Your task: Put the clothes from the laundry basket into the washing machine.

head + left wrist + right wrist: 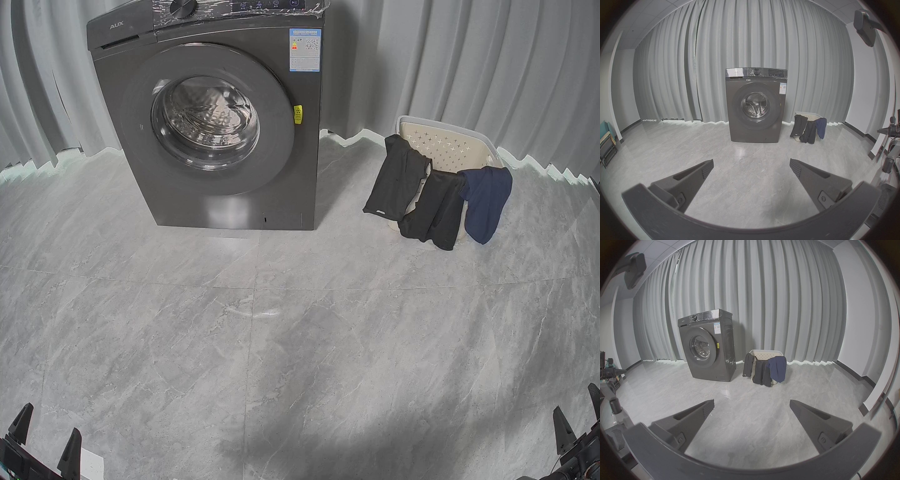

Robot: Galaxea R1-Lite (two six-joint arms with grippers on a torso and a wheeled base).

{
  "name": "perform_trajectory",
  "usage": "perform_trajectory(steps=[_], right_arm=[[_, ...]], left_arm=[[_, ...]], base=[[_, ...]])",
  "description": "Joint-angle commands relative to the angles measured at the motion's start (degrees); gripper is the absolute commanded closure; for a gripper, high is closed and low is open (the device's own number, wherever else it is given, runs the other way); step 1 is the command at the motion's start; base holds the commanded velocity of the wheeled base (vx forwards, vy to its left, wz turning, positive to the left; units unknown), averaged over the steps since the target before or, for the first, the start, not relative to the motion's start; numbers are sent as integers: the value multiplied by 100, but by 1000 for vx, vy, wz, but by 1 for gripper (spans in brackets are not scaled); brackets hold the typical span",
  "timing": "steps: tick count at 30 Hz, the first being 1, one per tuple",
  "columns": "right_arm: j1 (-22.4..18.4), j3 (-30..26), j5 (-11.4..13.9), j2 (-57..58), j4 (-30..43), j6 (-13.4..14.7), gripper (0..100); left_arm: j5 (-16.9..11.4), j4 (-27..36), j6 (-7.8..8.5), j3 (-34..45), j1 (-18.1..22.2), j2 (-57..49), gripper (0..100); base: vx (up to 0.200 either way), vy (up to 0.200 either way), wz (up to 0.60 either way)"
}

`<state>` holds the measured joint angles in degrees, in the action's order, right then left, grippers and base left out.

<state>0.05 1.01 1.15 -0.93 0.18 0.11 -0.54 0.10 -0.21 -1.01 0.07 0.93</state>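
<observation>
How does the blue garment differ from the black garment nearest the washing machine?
The blue garment is navy, the black garment black. The blue garment hangs at the laundry basket end far from the washing machine, the black garment nearest it. Both drape over its rim.

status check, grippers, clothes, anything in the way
Left gripper and right gripper open, empty. Three clothes draped over laundry basket rim, none loaded. Washing machine door shut, needs opening first.

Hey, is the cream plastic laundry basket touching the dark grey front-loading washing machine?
Apart. The head view shows bare grey floor between the cream plastic laundry basket and the dark grey front-loading washing machine.
</observation>
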Motion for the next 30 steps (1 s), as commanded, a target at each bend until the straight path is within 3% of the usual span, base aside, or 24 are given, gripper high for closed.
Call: perform_trajectory(steps=[1,15,30], right_arm=[[-5,-101,-18,5,-1,-2,0],[-5,-92,-27,5,-1,-2,0],[-5,-92,-27,5,-9,-2,0]], left_arm=[[1,-1,-6,92,1,-84,0],[27,-10,-120,92,1,-84,0],[27,-10,-120,92,1,-84,0]], base=[[200,0,0],[200,0,0],[200,0,0]])
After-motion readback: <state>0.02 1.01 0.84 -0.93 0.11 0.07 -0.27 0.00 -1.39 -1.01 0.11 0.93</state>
